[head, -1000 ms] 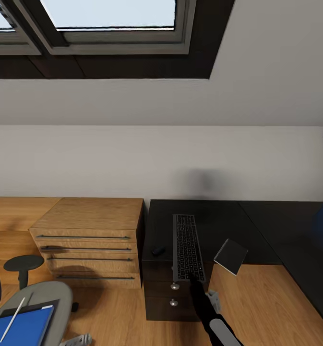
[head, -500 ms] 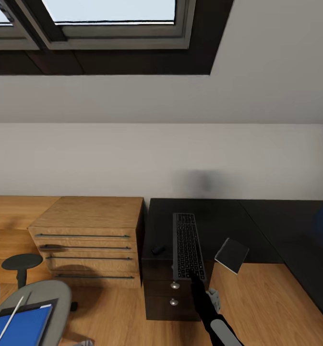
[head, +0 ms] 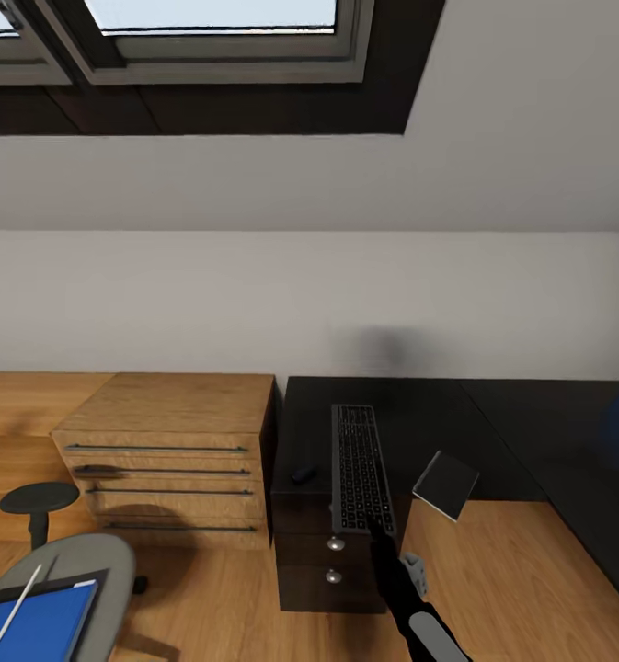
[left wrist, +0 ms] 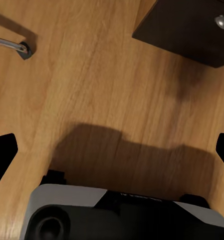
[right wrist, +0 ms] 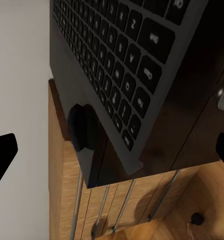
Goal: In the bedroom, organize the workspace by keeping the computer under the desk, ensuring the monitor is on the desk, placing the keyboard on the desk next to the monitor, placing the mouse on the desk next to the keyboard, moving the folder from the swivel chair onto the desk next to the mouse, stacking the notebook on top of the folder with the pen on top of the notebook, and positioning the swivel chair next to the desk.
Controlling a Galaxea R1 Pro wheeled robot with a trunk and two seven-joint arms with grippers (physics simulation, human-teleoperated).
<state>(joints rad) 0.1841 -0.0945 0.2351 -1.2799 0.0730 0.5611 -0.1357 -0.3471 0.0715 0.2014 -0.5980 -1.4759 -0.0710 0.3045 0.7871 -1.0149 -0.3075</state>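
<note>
glossy black desk [head: 419, 418] against white wall [head: 254, 294].

Keyboard and mouse sitting on the desk, folder waiting on the chair

The keyboard [head: 361, 471] is lying lengthwise on the glossy black desk [head: 438, 414], overhanging its front edge, the mouse [head: 303, 476] just beside it; the blue folder [head: 35, 623] is resting flat on the swivel chair [head: 93, 561].

keyboard [head: 361, 469] on desk [head: 493, 428] | mouse [head: 303, 476] beside | right claw [head: 375, 528] at its near end
</note>
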